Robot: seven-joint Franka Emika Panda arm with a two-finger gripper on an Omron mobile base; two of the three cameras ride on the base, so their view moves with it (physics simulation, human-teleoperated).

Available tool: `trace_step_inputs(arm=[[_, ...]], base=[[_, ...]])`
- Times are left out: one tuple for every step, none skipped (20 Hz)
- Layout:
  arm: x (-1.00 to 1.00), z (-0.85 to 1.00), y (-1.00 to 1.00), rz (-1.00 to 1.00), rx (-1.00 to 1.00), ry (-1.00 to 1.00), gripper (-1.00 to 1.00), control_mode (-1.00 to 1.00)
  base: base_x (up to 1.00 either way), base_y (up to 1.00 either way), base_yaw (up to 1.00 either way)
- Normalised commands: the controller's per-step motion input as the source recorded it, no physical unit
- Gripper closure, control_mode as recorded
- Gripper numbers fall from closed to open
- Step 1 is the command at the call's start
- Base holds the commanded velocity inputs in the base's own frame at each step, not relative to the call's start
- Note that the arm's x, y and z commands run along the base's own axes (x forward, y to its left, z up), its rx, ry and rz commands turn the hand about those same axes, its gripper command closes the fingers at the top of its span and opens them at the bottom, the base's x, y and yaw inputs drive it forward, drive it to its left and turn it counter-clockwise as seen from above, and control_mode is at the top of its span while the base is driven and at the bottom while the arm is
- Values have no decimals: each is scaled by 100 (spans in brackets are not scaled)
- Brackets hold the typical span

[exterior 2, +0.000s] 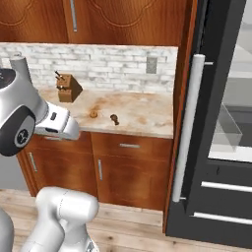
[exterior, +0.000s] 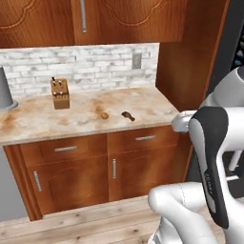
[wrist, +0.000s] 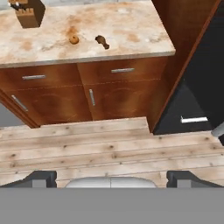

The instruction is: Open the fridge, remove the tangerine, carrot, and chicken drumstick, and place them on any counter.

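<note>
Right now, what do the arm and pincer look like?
The arm has glossy white rounded links with dark charcoal joint sections, one like a curved dark panel. A dark round cap with a faint marking sits on one joint. The pincer shows two small dark grey fingertips. No cables visible.

Counter (exterior: 143, 102) carries tangerine (exterior: 104, 115), chicken drumstick (exterior: 127, 115), knife block (exterior: 60, 93), grey cylinder (exterior: 5, 89)
</note>
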Motion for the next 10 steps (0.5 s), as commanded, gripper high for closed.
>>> trace_step_inputs(arm=[[0, 0, 0, 0, 0, 0, -100, 100], [0, 0, 0, 0, 0, 0, -100, 100], [0, 0, 0, 0, 0, 0, -100, 100], [0, 0, 0, 0, 0, 0, -100, 100], [0, 0, 0, 0, 0, 0, -100, 100], [0, 0, 0, 0, 0, 0, -100, 100], [0, 0, 0, 0, 0, 0, -100, 100], [0, 0, 0, 0, 0, 0, -100, 100], [0, 0, 0, 0, 0, 0, -100, 100], [0, 0, 0, 0, 0, 0, -100, 100]], base=[[0, -100, 8], [0, -100, 8], [-1, -100, 8], [-4, -100, 7], [-18, -100, 3], [-26, -100, 1], [-57, -100, 0], [-50, -100, 0], [-49, -100, 0], [-36, -100, 0]])
